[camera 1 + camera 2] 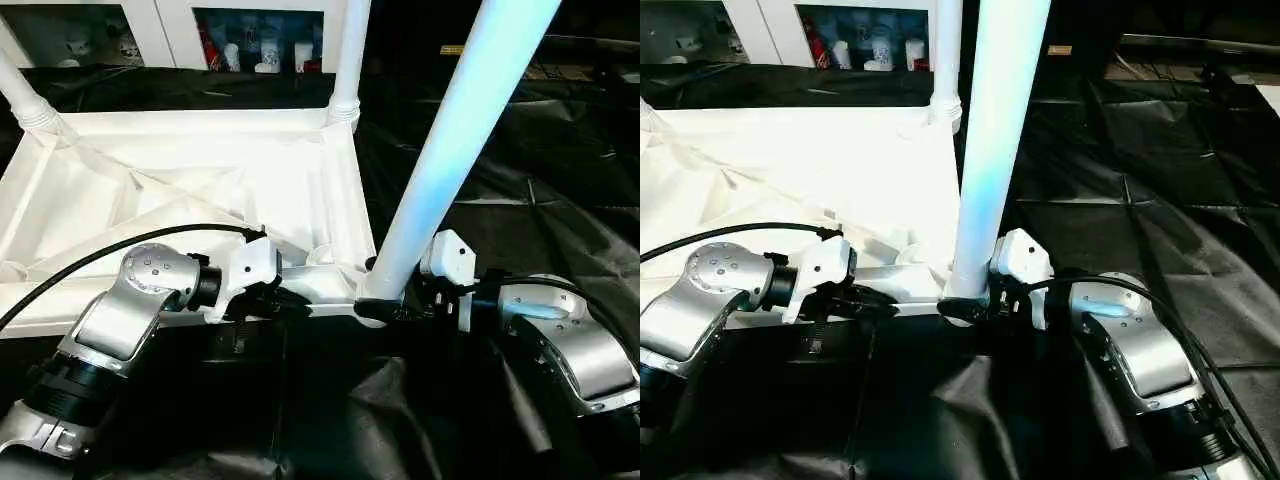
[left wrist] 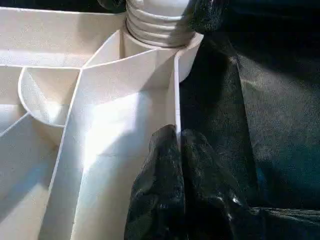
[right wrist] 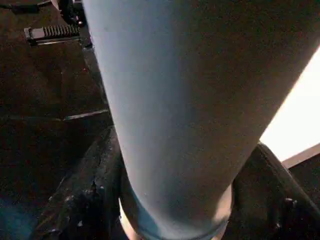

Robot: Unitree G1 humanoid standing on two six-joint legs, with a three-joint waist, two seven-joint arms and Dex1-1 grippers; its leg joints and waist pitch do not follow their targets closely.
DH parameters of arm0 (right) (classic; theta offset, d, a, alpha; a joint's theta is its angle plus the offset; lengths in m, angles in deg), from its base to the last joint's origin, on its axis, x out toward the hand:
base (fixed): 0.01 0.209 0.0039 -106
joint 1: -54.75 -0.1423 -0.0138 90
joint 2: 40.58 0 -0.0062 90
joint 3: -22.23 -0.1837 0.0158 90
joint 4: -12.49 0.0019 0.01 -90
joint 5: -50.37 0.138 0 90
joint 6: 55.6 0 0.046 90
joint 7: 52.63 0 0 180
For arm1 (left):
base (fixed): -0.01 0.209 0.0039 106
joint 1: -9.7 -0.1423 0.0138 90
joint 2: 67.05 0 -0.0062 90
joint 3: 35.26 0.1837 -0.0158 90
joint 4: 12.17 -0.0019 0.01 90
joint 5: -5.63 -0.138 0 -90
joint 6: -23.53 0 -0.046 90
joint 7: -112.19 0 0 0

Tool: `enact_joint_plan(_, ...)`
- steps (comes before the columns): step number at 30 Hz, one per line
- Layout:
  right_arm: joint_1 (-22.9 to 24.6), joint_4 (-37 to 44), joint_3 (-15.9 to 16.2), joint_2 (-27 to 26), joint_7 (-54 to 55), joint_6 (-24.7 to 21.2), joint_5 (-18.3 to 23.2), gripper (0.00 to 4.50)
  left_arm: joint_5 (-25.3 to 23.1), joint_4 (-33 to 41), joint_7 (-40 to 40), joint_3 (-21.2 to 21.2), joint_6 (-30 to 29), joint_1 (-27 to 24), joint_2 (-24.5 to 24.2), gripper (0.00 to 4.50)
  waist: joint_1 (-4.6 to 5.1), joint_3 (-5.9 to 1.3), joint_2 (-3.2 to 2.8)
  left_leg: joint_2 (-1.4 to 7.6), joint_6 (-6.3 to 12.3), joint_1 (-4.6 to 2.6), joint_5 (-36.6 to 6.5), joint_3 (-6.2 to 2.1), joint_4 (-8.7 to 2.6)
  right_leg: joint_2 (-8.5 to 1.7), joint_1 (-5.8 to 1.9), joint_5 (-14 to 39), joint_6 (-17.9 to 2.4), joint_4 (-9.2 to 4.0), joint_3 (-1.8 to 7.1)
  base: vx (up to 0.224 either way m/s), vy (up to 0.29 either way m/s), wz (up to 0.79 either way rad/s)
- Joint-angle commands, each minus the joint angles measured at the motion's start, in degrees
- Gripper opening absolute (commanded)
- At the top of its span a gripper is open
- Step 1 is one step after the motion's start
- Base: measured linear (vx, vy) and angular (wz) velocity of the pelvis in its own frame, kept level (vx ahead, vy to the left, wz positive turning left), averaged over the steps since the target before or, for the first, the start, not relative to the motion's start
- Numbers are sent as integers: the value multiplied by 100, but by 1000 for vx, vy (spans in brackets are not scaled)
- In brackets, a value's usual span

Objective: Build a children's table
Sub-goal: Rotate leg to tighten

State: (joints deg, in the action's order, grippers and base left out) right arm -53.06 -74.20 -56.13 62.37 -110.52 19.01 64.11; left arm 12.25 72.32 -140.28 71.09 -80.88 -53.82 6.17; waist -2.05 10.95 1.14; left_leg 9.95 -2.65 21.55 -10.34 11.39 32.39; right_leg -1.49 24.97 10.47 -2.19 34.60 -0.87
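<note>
Tabletop [image 1: 190, 190] lies upside down on black sheeting [image 1: 520, 200], ribbed underside up. Two far corner sockets already carry legs: far right leg [image 1: 350, 60] and far left leg [image 1: 25, 100], both seated.

Near leg [image 1: 450, 150] stands in the near right corner socket, leaning up and away to the right in the left eye view. Its threaded base [image 2: 157, 22] shows at the socket mouth with ridges still exposed, so I judge it not fully home.

Right gripper [image 1: 385, 300]: black fingers straddle the leg's foot, one on each side, about the tube's width. Cannot tell whether they press it or just flank it.
Left gripper [image 2: 177, 150]: fingers pinched together on the thin near rim of the tabletop, holding it down.

Step in hand, as I read it: seating this leg. To do it well, bring the leg upright over the socket before twisting or pushing, and keep the rim pinned so the tabletop does not spin or skate on the slick sheeting. Grip low, near the base.

Around: white cabinet [image 1: 160, 25] behind, shelves holding small figures [image 1: 265, 50]. Left arm's cable [image 1: 110, 250] loops over the tabletop; could snag. Near left socket looks unfilled.
</note>
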Motion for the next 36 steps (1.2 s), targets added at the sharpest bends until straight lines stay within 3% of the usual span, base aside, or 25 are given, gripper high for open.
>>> enact_joint_plan(1, 147, -52, 211, -43, -106, 25, -63, 261, 82, -1, -36, 95, 57, -42, 64, 0, 0, -398, 15, 316, 733, -86, -195, -135, -269, -577, -401, -94, -1461, -274, 312, 0, 0, 0)
enact_joint_plan(4, 197, -215, 90, -272, 235, -88, -19, 261, -4, -98, 143, 88, -33, -21, 121, 0, 10, -386, 22, 311, 710, -78, -263, -134, -272, -584, -394, 80, -1454, -293, 313, 0, 0, 0)
enact_joint_plan(6, 202, -534, -43, -602, 845, -158, -140, 261, -119, -282, 495, 50, -233, 69, 278, 0, 15, -350, 22, 311, 586, -92, -488, -135, -290, -589, -361, 572, -1409, -357, 309, 0, 0, 0)
enact_joint_plan(8, 208, -653, -72, -773, 1127, -220, -193, 261, -171, -406, 674, 39, -311, 141, 392, 0, 27, -326, 45, 298, 390, -102, -766, -147, -307, -600, -356, 1287, -1265, -424, 315, 0, 0, 0)
enact_joint_plan(10, 140, -843, -136, -1178, 1843, -356, -356, 260, -331, -651, 1045, 68, -429, 303, 630, 0, 35, -268, 28, 298, 182, -155, -1154, -166, -349, -609, -278, 2364, -976, -533, 314, 0, 0, 0)
enact_joint_plan(13, 51, -975, -184, -1543, 2435, -528, -476, 260, -470, -858, 1344, 116, -531, 447, 836, 0, 41, -255, 28, 292, 47, -150, -1319, -220, -396, -643, -276, 3037, -692, -588, 320, -34, 1, -2)
enact_joint_plan(17, -335, -1575, -351, -2296, 3758, -792, -836, 260, -702, -1336, 1906, 186, -676, 777, 1268, 0, 77, -235, 4, 273, -58, -190, -1631, -262, -442, -664, -226, 3636, -494, -675, 293, 0, 0, 0)
enact_joint_plan(20, -581, -1975, -450, -2697, 4414, -857, -932, 260, -770, -1587, 2219, 185, -779, 963, 1526, 0, 90, -234, -13, 276, -148, -194, -1723, -298, -485, -682, -237, 3709, -405, -697, 271, 0, 0, 0)
enact_joint_plan(22, -711, -2166, -432, -2928, 4671, -862, -974, 260, -819, -1714, 2323, 210, -800, 1056, 1668, 0, 90, -251, -17, 296, -155, -225, -1756, -295, -504, -684, -228, 3456, -426, -705, 272, 0, 0, 0)
enact_joint_plan(24, -768, -2243, -376, -3033, 4722, -813, -1008, 260, -844, -1767, 2343, 238, -795, 1089, 1724, 0, 85, -236, -9, 302, -150, -218, -1819, -288, -534, -669, -225, 3135, -464, -687, 280, 0, 0, 0)
enact_joint_plan(25, -818, -2263, -268, -3145, 4680, -719, -1035, 260, -865, -1792, 2339, 270, -795, 1117, 1769, 0, 86, -241, 24, 296, -128, -236, -1909, -279, -530, -676, -214, 3163, -450, -695, 295, 0, 0, 0)
enact_joint_plan(27, -809, -2196, -279, -3238, 4581, -656, -969, 260, -882, -1809, 2315, 271, -777, 1135, 1794, 0, 80, -229, 30, 284, -79, -231, -1963, -290, -541, -697, -210, 3316, -412, -704, 296, 0, 0, 0)
enact_joint_plan(28, -809, -2196, -279, -3238, 4581, -656, -969, 315, -882, -1809, 2315, 271, -777, 1135, 1794, 0, 78, -232, 32, 284, -59, -231, -1974, -292, -543, -707, -209, 3364, -391, -712, 299, 0, 0, 0)
enact_joint_plan(31, -774, -2053, -378, -3263, 4516, -608, -899, 335, -915, -1799, 2263, 273, -750, 1120, 1754, 0, 82, -229, 21, 300, -12, -252, -2035, -293, -548, -722, -162, 3454, -368, -735, 313, 0, 0, 0)
enact_joint_plan(34, -764, -1812, -343, -3079, 4380, -550, -914, 374, -915, -1684, 2108, 307, -667, 1060, 1646, 0, 75, -231, 39, 301, -2, -235, -2036, -295, -558, -729, -165, 3490, -333, -737, 319, 0, 0, 0)
enact_joint_plan(36, -756, -1779, -331, -3053, 4337, -545, -906, 376, -912, -1670, 2094, 308, -668, 1054, 1636, 0, 71, -231, 45, 303, 25, -234, -2024, -290, -554, -741, -166, 3512, -317, -747, 328, 0, 0, 0)
